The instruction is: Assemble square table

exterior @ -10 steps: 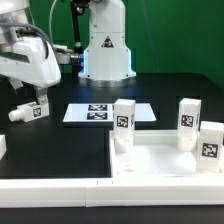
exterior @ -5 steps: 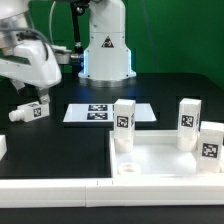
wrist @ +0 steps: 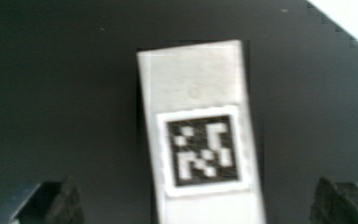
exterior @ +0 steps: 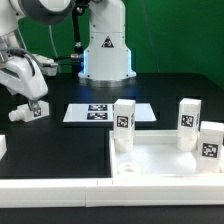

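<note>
The robot's two-finger hand (exterior: 33, 100) hangs at the exterior view's left, directly above a short white plastic leg with a black-and-white tag (exterior: 28, 112) that lies on its side on the black worktop (exterior: 60, 140). In the wrist view that leg (wrist: 201, 120) lies between the two dark fingertips (wrist: 34, 203), which stand spread wide apart and touch nothing, so the hand is released. The leg's long axis runs across the line between the fingers, so the jaws would close on its long flat sides; a straight descent looks like the move needed. The large white square tabletop slab with raised rim (exterior: 130, 170) lies well apart toward the exterior view's right, three legs standing in its corners. The marker board (exterior: 105, 113) lies between.
</note>
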Robot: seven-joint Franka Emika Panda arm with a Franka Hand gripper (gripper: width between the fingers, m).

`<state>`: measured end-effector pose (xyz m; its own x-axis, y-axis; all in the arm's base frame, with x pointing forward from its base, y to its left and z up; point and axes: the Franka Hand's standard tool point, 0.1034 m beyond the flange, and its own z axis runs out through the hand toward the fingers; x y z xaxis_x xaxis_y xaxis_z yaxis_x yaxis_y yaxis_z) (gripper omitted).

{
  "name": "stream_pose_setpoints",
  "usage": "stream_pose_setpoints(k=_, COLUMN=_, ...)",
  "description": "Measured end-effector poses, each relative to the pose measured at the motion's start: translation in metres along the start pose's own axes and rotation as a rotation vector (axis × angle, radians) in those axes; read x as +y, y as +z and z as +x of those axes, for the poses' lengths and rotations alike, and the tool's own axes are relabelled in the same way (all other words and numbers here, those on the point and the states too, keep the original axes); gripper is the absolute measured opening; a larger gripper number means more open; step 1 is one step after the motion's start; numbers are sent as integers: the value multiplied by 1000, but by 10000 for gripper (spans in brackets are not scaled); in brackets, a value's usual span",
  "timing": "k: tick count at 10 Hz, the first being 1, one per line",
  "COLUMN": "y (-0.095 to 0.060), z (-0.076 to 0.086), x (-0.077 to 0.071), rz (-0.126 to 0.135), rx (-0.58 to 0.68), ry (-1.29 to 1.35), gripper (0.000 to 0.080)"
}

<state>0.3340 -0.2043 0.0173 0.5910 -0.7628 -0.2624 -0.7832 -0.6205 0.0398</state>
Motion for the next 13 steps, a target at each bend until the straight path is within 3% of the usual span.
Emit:
stream_pose_setpoints(k=1, y=3, z=-1, x=-2, rz=-9, rx=18, ry=-3, gripper=649)
stream_pose_setpoints(k=2, y=3, z=0, x=-2, rz=-8, rx=17, ry=12, gripper=524)
stream_pose_setpoints(k=3, y=3, z=0, x=-2, rz=-8, rx=17, ry=24, gripper=524)
stream_pose_setpoints(k=4, y=3, z=0, x=-2, rz=-9, rx=17, ry=22, gripper=324)
stream_pose_setpoints(k=7, y=2, z=0, x=-6, rz=-5, rx=22, ry=219, gripper=282)
stream_pose_setpoints(k=10, y=1, z=-5, x=-27, rz=11, rx=51, ry=705, gripper=282)
stream_pose_setpoints(k=13, y=2, z=-7, x=-32, rz=20, rx=59, ry=871, gripper=282)
